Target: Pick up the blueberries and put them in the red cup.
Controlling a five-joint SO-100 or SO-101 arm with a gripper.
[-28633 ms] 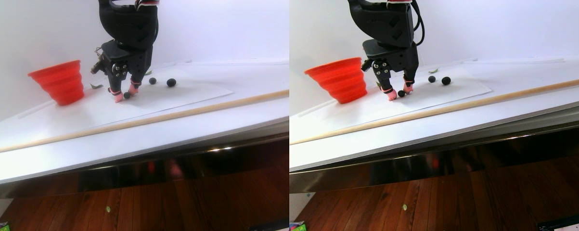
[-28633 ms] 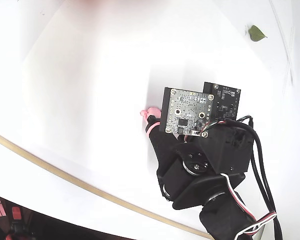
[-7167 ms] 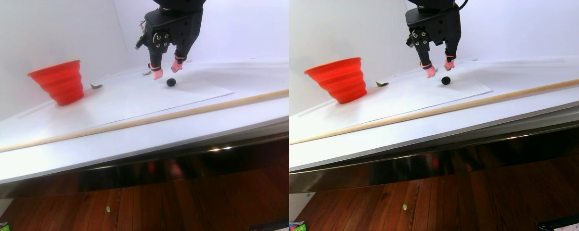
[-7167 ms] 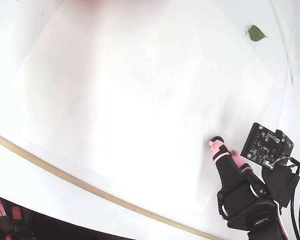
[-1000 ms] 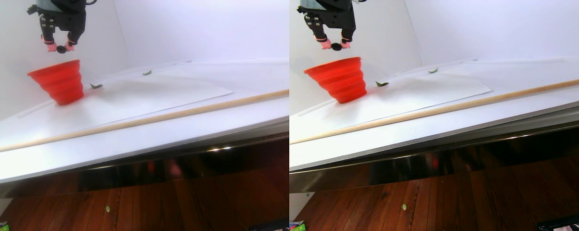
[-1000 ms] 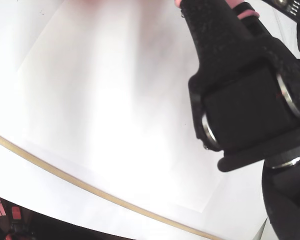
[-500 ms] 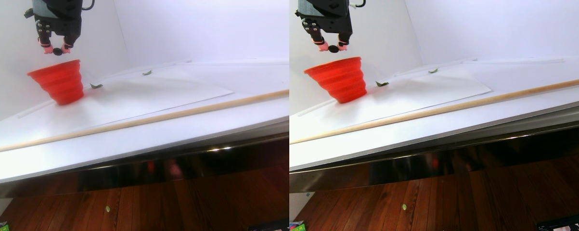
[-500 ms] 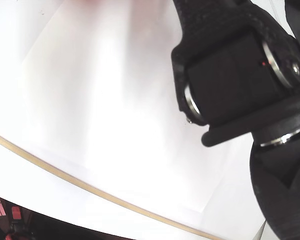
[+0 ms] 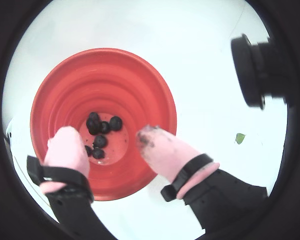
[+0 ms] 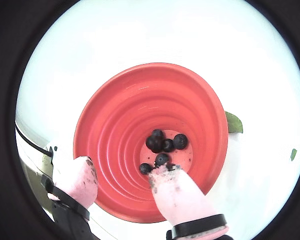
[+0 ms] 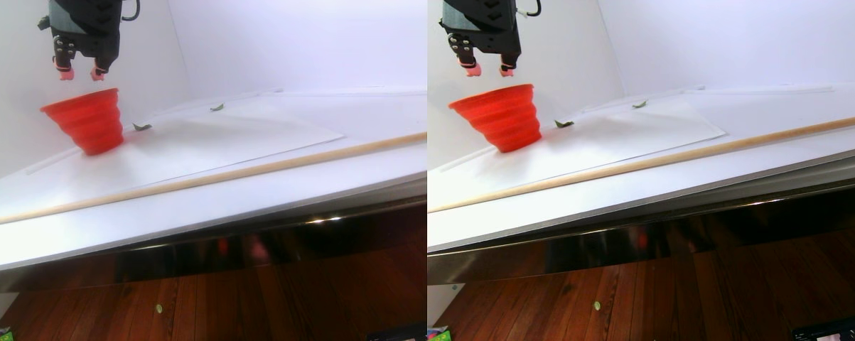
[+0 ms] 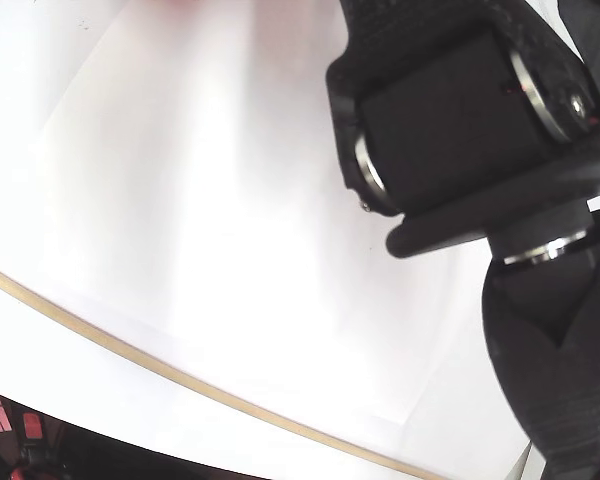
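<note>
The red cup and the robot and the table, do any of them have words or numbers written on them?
None: no words or numbers show on anything.
The ribbed red plastic cup is plain.
The black robot arm and its pink-tipped pincer carry no label.
The white paper sheet is blank.

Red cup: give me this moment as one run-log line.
gripper: open, empty, above red cup | blueberries: on cup's floor | sheet: no berries visible | leaf: beside cup

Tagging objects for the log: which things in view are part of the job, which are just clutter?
Job: blueberries lying in the red cup; gripper open above it.

Clutter: green leaf pieces, wooden rod, white paper sheet.
</note>
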